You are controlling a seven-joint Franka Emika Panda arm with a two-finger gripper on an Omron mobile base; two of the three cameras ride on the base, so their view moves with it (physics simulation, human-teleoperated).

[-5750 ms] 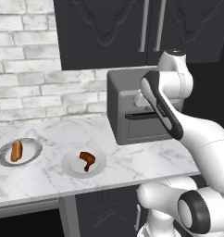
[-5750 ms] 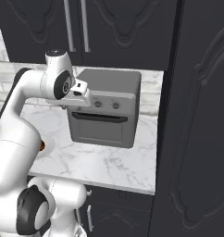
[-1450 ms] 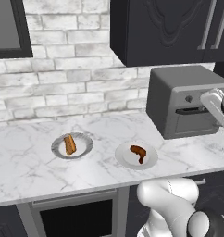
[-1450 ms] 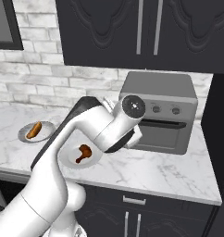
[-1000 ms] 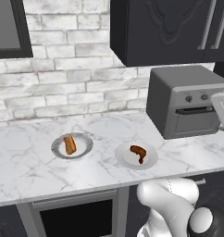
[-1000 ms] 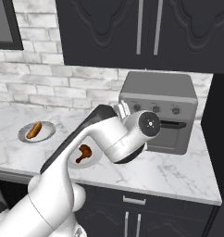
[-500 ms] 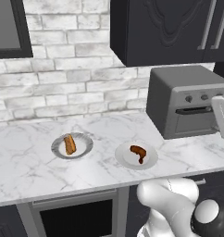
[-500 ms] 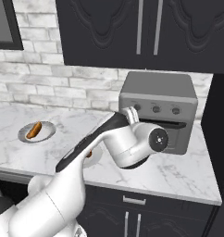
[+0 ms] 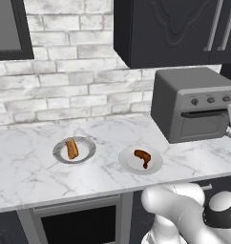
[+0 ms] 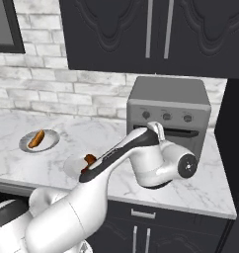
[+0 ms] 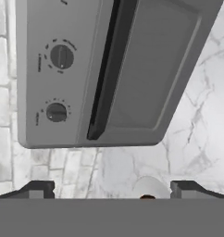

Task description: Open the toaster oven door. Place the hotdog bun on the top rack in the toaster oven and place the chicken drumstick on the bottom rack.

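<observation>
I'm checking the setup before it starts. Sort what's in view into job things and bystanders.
Job things: toaster oven, its shut door, bun, drumstick, open hand.

Bystanders: two plates, counter, brick wall, black cabinets.

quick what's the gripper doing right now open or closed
Gripper: jaws open, holding nothing, facing the shut toaster oven door.

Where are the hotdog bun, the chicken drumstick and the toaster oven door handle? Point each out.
hotdog bun (image 9: pixel 72 148), left base view, middle of the bun.
chicken drumstick (image 9: pixel 142 157), left base view, thick middle of the meat.
toaster oven door handle (image 11: pixel 106 74), hand view, mid-length of the dark bar.
</observation>
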